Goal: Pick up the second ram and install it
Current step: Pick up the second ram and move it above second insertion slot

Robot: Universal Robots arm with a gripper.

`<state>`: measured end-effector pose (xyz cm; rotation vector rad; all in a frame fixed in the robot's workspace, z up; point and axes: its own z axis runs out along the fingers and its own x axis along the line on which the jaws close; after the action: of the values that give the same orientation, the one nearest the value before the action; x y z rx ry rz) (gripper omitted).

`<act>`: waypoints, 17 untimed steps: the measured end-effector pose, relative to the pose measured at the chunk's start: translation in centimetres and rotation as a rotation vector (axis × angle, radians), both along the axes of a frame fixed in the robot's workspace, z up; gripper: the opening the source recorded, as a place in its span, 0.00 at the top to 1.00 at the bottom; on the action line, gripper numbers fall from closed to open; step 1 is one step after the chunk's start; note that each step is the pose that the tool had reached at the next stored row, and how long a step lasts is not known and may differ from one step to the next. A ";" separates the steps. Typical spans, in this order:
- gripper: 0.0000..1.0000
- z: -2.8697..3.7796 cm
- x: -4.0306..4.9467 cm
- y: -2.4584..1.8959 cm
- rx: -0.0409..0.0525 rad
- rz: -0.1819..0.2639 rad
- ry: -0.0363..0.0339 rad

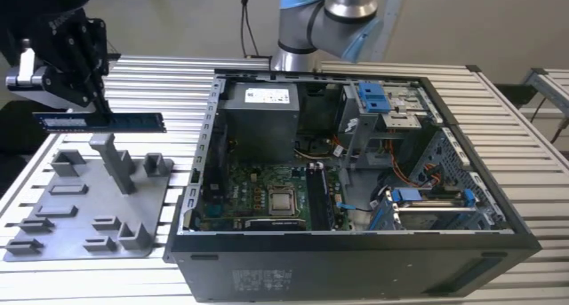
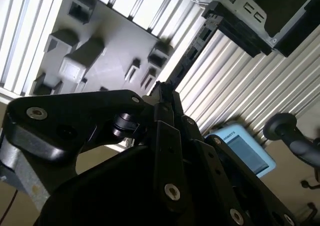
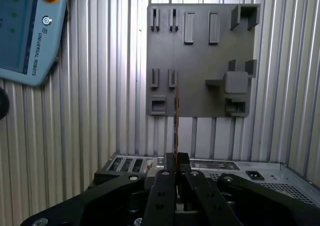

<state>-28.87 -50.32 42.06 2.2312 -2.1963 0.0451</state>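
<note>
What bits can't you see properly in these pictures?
- First wrist view: the long, thin dark memory stick with a pale label shows edge-on, so its label is hidden.
- Second wrist view: the black gripper covers part of the grey plastic tray.
- Exterior view: the long black sockets on the green motherboard are too small to tell whether any is filled.

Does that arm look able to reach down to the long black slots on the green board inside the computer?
Probably yes: the case lies open on top and the slots look uncovered. The gripper holds the second ram above the grey tray, beside the case.
</note>
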 end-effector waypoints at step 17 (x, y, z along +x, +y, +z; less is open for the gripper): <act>0.86 0.00 5.65 -0.05 0.0000 0.000 0.0006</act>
<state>-23.22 -50.37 42.07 2.2310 -2.1959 0.0444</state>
